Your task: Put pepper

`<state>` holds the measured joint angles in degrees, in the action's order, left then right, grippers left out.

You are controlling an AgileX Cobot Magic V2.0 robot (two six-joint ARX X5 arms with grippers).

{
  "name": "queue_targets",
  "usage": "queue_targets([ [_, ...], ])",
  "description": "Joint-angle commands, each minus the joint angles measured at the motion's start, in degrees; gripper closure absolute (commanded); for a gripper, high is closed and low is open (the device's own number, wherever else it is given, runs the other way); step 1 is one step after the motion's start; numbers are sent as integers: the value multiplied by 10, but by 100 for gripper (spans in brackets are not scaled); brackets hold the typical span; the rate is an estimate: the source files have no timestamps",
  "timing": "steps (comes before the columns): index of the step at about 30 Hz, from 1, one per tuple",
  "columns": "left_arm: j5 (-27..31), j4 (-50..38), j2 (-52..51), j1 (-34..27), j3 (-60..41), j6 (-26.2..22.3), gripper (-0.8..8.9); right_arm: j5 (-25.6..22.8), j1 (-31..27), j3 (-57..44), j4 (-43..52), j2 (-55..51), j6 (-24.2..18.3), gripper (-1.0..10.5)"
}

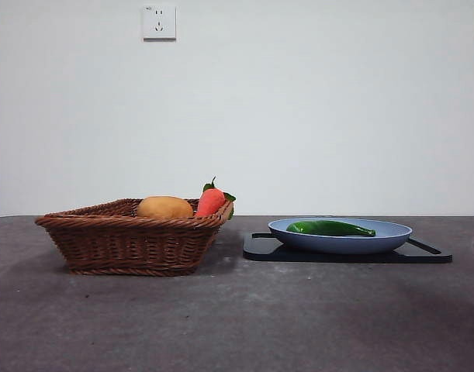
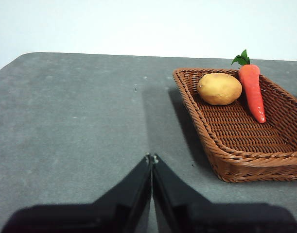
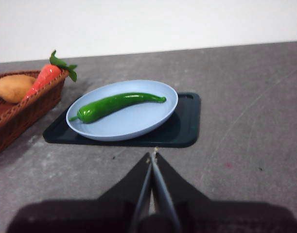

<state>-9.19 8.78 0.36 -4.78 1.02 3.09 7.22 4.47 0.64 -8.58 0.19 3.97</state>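
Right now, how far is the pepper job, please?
The pepper lies in the blue plate on the black tray, so the placing looks done if the plate is its goal. Nothing is in hand: the left tool and right tool are shut, empty and away from it. The basket holds the potato and carrot.

Matte black, tapered, wedge-shaped jaws

Even, soft indoor light leaves all three views bright, the right wrist one blurry, with a faint shadow beside the wicker basket point(image 1: 132, 236) and a gloss streak along the pepper point(image 3: 116, 104).
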Motion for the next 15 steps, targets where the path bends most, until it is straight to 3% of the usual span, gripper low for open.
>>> queue_targets([
  [1,0,-6,-1,-2,-6,3,806,-3,0,-2,-12,-2,10,936],
  [4,0,-6,-1,-2,-6,3,806,-1,0,-2,-9,-2,34,936],
  [15,-1,-6,-1,-2,-6,3,806,-2,0,-2,-8,-2,33,936],
])
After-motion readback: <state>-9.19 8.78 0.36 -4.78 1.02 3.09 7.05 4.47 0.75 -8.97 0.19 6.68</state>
